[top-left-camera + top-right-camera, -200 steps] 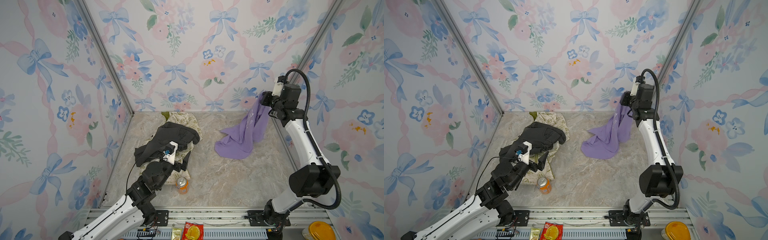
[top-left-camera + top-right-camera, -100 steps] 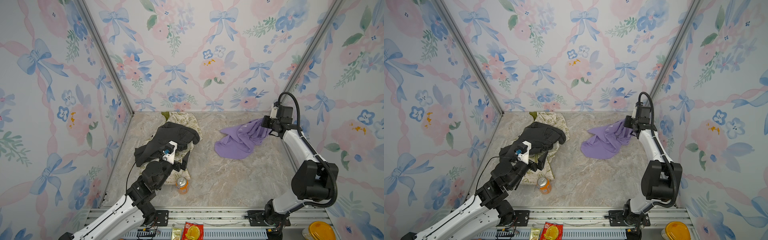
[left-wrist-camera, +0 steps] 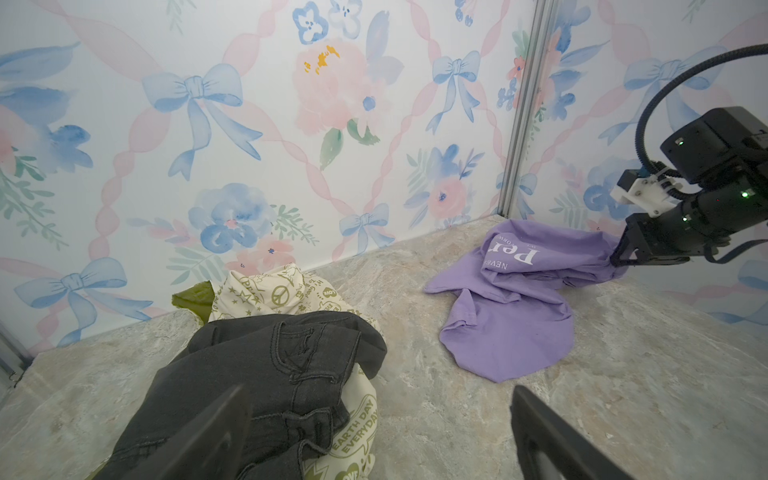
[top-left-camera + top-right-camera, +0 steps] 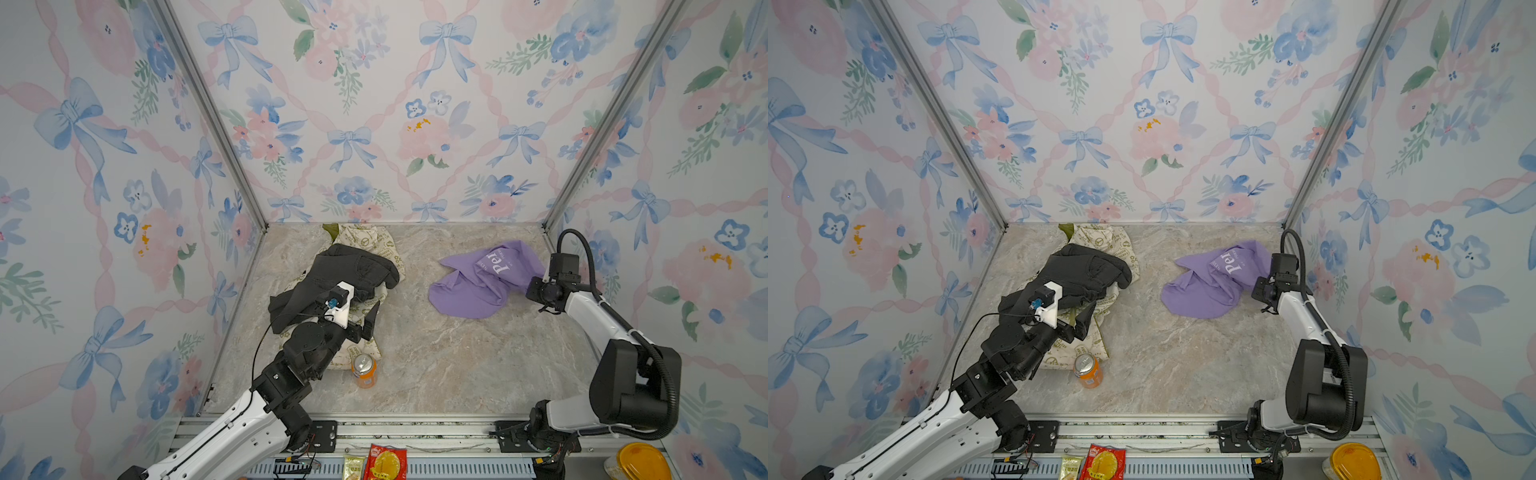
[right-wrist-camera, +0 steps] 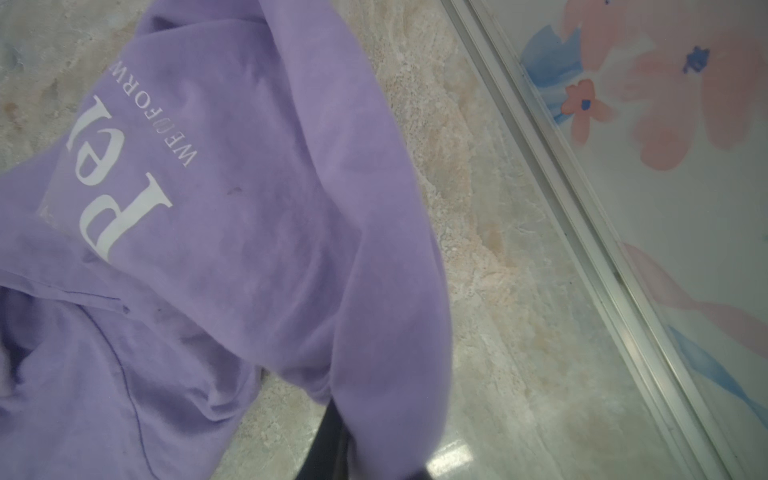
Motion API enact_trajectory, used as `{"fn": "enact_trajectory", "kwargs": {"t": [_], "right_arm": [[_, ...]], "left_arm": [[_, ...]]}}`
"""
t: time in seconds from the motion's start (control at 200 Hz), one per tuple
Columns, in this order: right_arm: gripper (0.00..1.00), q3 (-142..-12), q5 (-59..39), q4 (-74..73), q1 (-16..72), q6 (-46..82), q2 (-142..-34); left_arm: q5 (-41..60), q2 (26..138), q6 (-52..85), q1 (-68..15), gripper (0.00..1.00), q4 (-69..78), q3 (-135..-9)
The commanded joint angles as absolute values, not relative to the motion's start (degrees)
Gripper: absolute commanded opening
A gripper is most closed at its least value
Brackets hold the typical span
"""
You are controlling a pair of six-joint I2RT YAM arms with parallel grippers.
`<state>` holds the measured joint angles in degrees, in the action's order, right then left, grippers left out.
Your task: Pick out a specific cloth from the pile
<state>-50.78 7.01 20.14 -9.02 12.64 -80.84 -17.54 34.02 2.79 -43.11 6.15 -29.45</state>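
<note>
Lilac-purple jersey, soft and rumpled: the cloth (image 4: 469,291) lies on the marble floor (image 4: 436,353) toward the right wall, well apart from the pile (image 4: 353,270). White print faces up on a folded panel; "Per" (image 4: 496,262) reads clearly, and the small capitals beside it are only partly legible in the right wrist view. One rounded lobe spreads flat toward the front. Its right end gathers into a narrow bunch at the tip of the right gripper (image 3: 615,257).

Hard to make out: whether those jaws pinch the fabric or merely touch it cannot be told. In the right wrist view the cloth (image 5: 249,249) drapes over a dark, blurred finger, cut off at the frame's edge. Left gripper (image 3: 378,390) hangs over the pile, wide apart, holding nothing. Charcoal garment (image 4: 345,274) covers most of the cream cloth (image 4: 370,243).
</note>
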Motion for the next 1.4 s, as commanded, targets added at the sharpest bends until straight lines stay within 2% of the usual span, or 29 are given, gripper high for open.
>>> {"fn": "enact_trajectory", "kwargs": {"t": [0.0, 0.085, 0.16, 0.25, 0.415, 0.535, 0.765, 0.925, 1.055, 1.225, 1.395], "right_arm": [[0.24, -44.98, 8.70, 20.23, -9.23, 14.96, -75.87], [0.39, -41.36, 7.42, 19.82, -9.22, 16.00, -71.85], [0.48, -39.63, 6.95, 20.50, -9.14, 16.56, -67.33], [0.71, -39.46, 6.94, 22.69, -9.05, 16.49, -60.94], [0.85, -40.89, 5.59, 23.13, -8.97, 16.74, -50.50], [0.91, -42.88, 3.79, 21.64, -7.66, 17.12, -48.25], [1.00, -47.69, 3.36, 20.17, -1.48, 12.80, -52.36], [0.97, -46.84, 3.69, 15.06, 3.58, 10.20, -52.49], [0.97, -43.88, 3.69, 9.89, 5.26, 10.43, -50.97], [0.97, -36.81, 5.92, 2.06, 5.44, 9.36, -47.84], [0.97, -28.61, 10.90, -7.18, 5.19, 7.98, -47.82]], "left_arm": [[-17.44, 33.76, 3.43, -42.54, 0.98, 7.12, -28.91], [-17.54, 33.72, 3.56, -42.45, 0.98, 7.12, -28.91], [-17.70, 33.83, 3.60, -42.36, 0.98, 7.13, -28.82], [-17.98, 33.93, 3.63, -42.35, 0.98, 7.14, -28.87], [-20.15, 34.01, 3.69, -42.28, 0.98, 7.13, -29.09], [-22.07, 34.01, 4.34, -42.19, 0.98, 7.15, -29.34], [-28.71, 36.01, 11.07, -42.19, 0.98, 7.12, -29.76], [-40.49, 37.13, 17.92, -41.93, 0.98, 11.25, -27.32], [-45.51, 38.55, 15.06, -41.42, 0.98, 23.89, -22.10], [-48.95, 43.57, 9.15, -36.17, 0.98, 32.17, -19.47], [-43.94, 47.40, 4.36, -27.06, 0.98, 43.40, -13.71]]}}
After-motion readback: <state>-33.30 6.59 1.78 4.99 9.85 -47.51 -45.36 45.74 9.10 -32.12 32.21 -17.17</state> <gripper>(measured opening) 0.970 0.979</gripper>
